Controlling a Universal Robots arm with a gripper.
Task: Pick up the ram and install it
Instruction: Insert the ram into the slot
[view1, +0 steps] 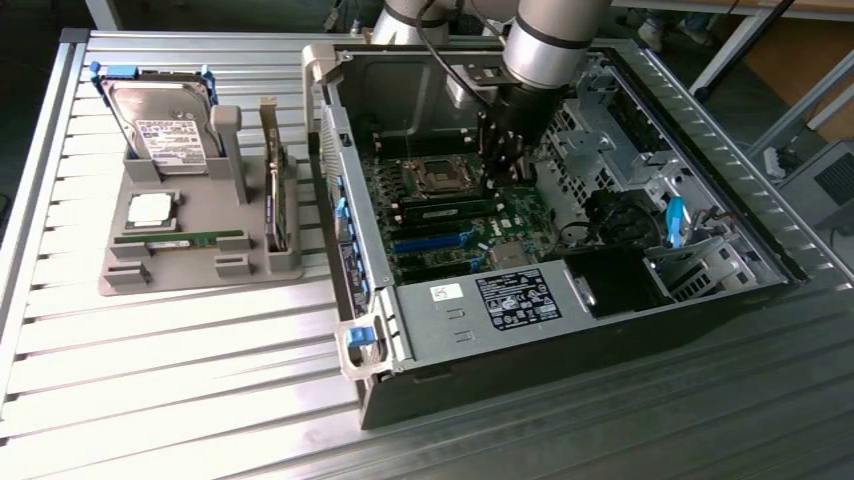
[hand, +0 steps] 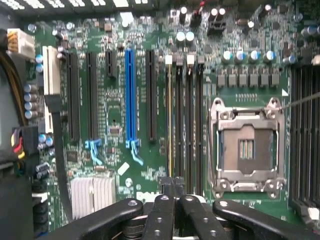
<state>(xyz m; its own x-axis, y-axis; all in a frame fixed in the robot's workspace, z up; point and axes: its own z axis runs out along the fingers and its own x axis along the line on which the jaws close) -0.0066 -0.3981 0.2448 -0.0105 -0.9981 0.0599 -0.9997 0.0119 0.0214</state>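
One ram (view1: 451, 212) stick sits in its slot right under your pincer (hand: 174, 192), whose fingers are shut tight with nothing held, so you look to be pushing it in, which needs a straight, gentle press.

The grey robot arm (view1: 554, 45) is cut off by the exterior view's upper edge, and it hides the part of the green motherboard (view1: 461, 215) right behind it. Beside the open black computer case (view1: 561, 390), the upright green expansion card (view1: 276, 195) shows edge-on, its face unreadable. The label print on the silver hard drive (view1: 167, 125) is too small to read. In the wrist view the black linkage jaws run off the edge and cover the ends of the black memory slots (hand: 185, 115).
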